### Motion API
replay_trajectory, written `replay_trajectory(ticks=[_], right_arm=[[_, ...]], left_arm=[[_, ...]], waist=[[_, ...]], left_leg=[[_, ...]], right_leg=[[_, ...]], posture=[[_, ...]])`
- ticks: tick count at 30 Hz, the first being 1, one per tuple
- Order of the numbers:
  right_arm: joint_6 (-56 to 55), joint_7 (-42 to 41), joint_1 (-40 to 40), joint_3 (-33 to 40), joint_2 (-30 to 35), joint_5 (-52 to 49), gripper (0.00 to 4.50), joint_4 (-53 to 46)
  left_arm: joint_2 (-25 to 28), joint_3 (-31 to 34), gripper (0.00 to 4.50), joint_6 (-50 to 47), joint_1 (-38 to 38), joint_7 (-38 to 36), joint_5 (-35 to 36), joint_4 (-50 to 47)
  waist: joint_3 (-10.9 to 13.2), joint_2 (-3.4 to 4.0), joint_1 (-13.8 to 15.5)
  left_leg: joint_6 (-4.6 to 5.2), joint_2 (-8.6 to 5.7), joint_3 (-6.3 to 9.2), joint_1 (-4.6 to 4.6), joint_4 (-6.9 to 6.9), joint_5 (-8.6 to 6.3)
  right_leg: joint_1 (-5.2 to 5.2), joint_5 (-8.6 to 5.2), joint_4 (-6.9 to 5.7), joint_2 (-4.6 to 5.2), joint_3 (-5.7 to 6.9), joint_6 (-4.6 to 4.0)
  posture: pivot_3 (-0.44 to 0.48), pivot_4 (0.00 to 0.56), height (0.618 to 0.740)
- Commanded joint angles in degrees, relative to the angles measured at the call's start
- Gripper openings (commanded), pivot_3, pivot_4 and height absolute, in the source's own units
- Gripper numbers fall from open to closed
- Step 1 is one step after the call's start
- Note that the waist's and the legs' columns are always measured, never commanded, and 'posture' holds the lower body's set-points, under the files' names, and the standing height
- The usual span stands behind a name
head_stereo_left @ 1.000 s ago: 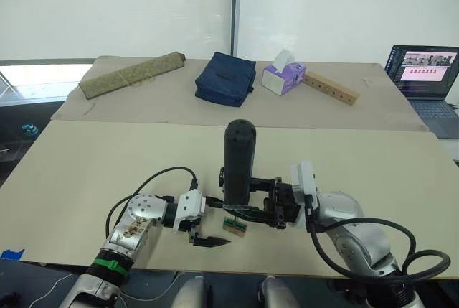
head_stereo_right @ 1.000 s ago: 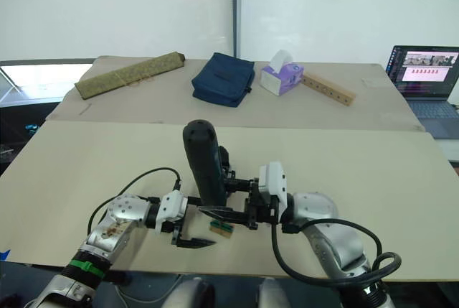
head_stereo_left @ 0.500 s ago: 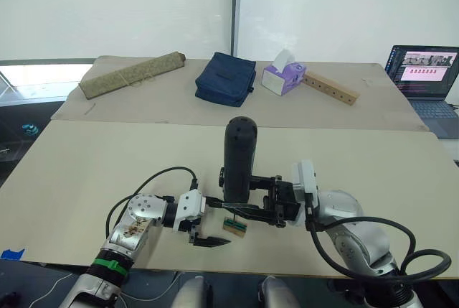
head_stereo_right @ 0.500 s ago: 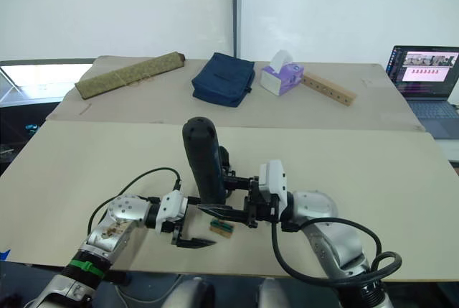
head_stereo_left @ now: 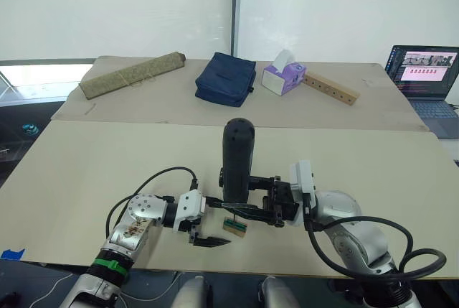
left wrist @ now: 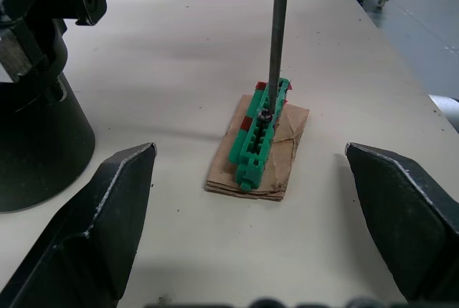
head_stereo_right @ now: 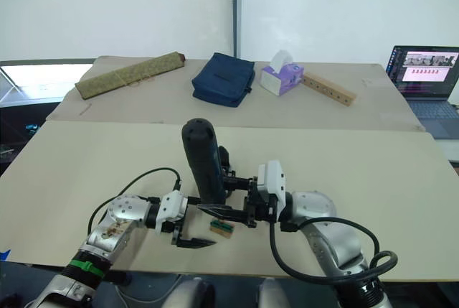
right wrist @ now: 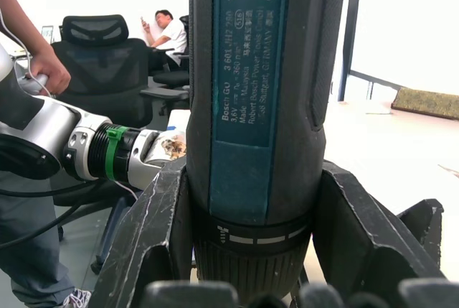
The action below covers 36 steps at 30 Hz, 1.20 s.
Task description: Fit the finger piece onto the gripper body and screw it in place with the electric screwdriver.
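My right gripper (head_stereo_left: pixel 242 200) is shut on the electric screwdriver (head_stereo_left: pixel 238 157), a thick black cylinder that it holds upright. The screwdriver's thin metal bit (left wrist: pixel 278 28) points down onto a small green-topped tan block (left wrist: pixel 258 143) on the table. My left gripper (head_stereo_left: pixel 217 223) is open, with one finger on each side of that block and touching nothing. A black blocky assembly (left wrist: pixel 39 28), apparently the gripper body, stands just beyond the block and is mostly hidden behind the screwdriver. The finger piece is out of view.
The beige table (head_stereo_left: pixel 86 171) runs wide to both sides. At the back lie a rolled olive mat (head_stereo_left: pixel 133 73), a navy bag (head_stereo_left: pixel 226 78), a tissue box (head_stereo_left: pixel 283 75) and a wooden bar with holes (head_stereo_left: pixel 330 87). A laptop (head_stereo_left: pixel 423 71) sits far right. People (right wrist: pixel 168 31) are beyond the table's left side.
The top of the screwdriver has tipped very slightly to the left in my right gripper. The left gripper and the block have stayed put.
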<state>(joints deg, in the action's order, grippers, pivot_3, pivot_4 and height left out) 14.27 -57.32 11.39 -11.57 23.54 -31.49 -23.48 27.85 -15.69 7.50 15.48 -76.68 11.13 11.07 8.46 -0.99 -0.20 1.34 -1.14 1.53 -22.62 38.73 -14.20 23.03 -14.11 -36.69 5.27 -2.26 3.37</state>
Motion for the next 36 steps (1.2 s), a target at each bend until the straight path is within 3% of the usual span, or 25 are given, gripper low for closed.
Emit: replay_trajectory(ticks=[1,36], right_arm=[[-2.1,-0.3,0.7,0.5,-0.5,-0.2,1.9,-1.7],[-1.5,0.0,1.3,0.8,-0.9,-0.2,1.9,-0.9]], left_arm=[[-0.5,-2.7,4.45,-0.4,-1.9,0.1,-1.7,2.2],[-0.9,-2.8,4.45,0.2,-1.6,0.3,-1.9,3.2]], waist=[[0.0,0.01,0.0],[-0.1,0.2,0.0]], left_leg=[[0.0,0.0,0.0,0.0,0.0,0.0],[0.03,0.02,0.0,0.39,-0.12,-0.02]], right_leg=[[0.0,0.0,0.0,0.0,0.0,0.0],[-0.47,-0.02,0.26,-0.01,0.02,0.03]], posture=[[0.0,0.15,0.74],[0.0,0.15,0.74]])
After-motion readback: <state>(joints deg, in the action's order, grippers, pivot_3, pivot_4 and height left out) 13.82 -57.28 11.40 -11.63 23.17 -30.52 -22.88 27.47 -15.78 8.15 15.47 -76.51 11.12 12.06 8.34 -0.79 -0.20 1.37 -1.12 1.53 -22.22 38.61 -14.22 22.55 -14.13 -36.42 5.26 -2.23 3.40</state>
